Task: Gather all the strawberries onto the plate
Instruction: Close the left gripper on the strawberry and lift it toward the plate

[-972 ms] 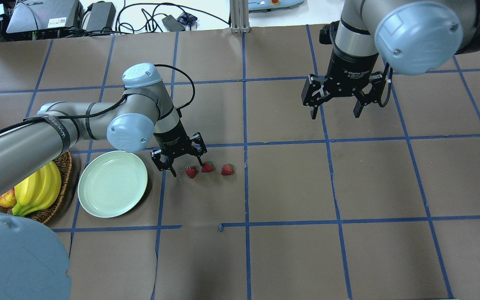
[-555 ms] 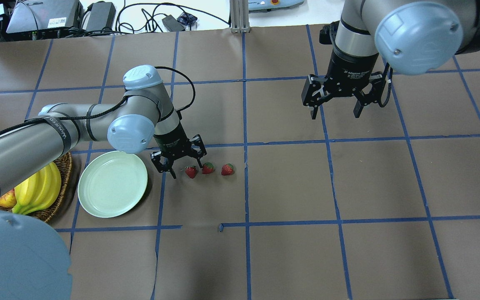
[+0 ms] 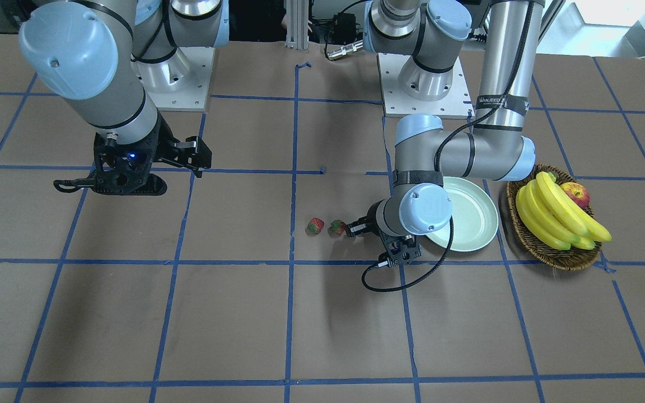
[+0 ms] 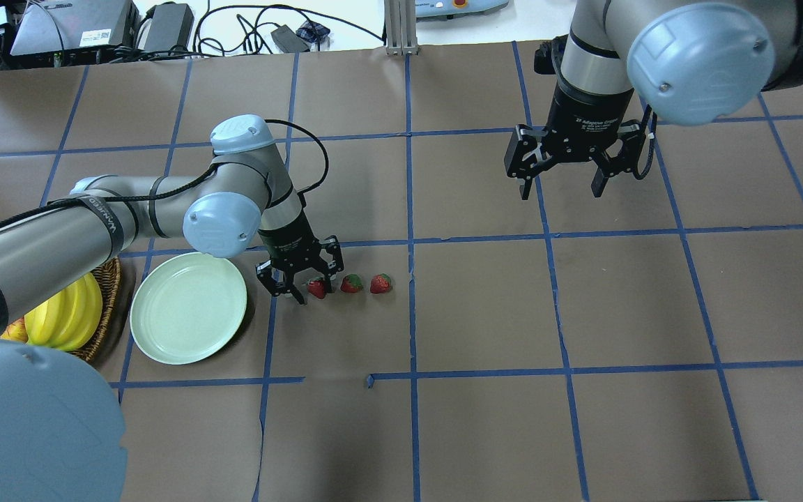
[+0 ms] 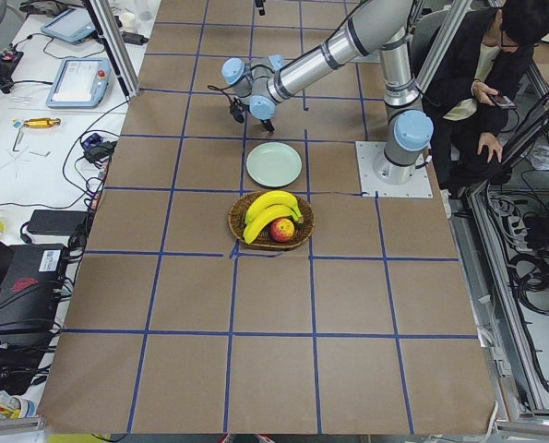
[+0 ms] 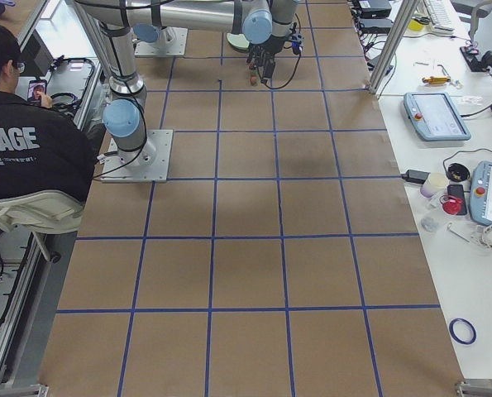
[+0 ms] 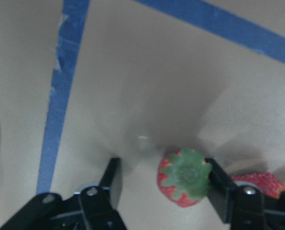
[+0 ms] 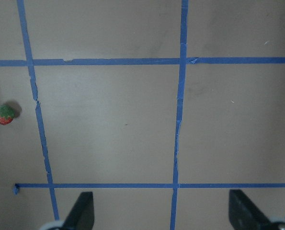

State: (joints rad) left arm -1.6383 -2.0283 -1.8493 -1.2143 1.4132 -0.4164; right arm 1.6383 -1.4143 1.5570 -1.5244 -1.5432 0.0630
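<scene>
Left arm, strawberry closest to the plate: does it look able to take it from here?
Likely yes. The left gripper is open and straddles that strawberry, with nothing else in the gap. The berry sits off-centre, near one finger; the next strawberry lies just outside that finger.

The left arm (image 4: pixel 60 237) stretches low across the table (image 4: pixel 485 314), bent at the elbow. Its wrist (image 4: pixel 283 223) turns down, so the left hand (image 4: pixel 314 286) points at the table. The fingers (image 7: pixel 112 178) stand apart, tips at or just above the table. The right arm (image 4: pixel 694 63) is held high, and the right hand (image 4: pixel 560 189) hangs straight down, well clear of the table, its fingers (image 8: pixel 82 210) spread wide.
</scene>
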